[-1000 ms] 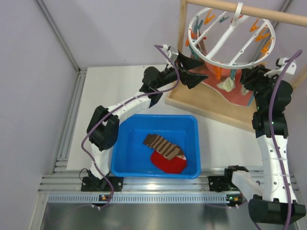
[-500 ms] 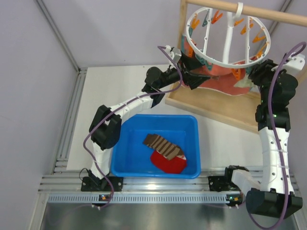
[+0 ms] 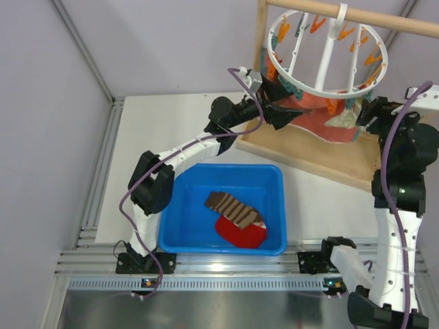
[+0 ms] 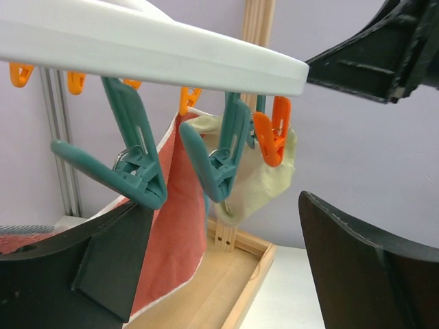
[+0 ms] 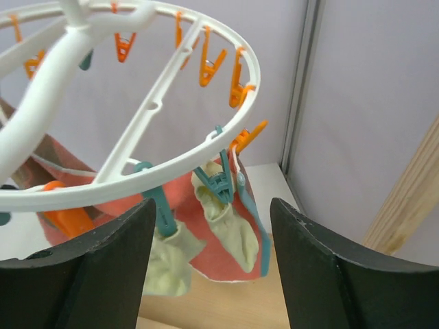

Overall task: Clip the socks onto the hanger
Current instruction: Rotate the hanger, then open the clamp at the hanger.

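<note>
The white round hanger (image 3: 322, 51) hangs from the wooden bar, rimmed with orange and teal pins. A dark brown striped sock (image 3: 232, 205) and a red sock (image 3: 240, 234) lie in the blue bin (image 3: 175, 226). My left gripper (image 3: 278, 106) is open and empty under the ring's left rim; its view shows the ring (image 4: 137, 51), teal pins (image 4: 140, 175) and a pale sock (image 4: 264, 181) just above my open gripper (image 4: 219, 274). My right gripper (image 3: 374, 113) is open and empty at the ring's right side, a teal pin (image 5: 219, 185) and pale sock (image 5: 236, 236) between its fingers (image 5: 350, 267).
Salmon-pink socks with teal trim (image 3: 319, 113) and pale yellow ones hang clipped on the ring. The wooden stand's base tray (image 3: 309, 147) lies under the hanger, and its top bar (image 3: 384, 18) runs above. Grey walls close in at the back and left.
The hanger ring has turned a little about its hook. My right arm has lifted and drawn back to the right. My left gripper has edged sideways under the rim.
</note>
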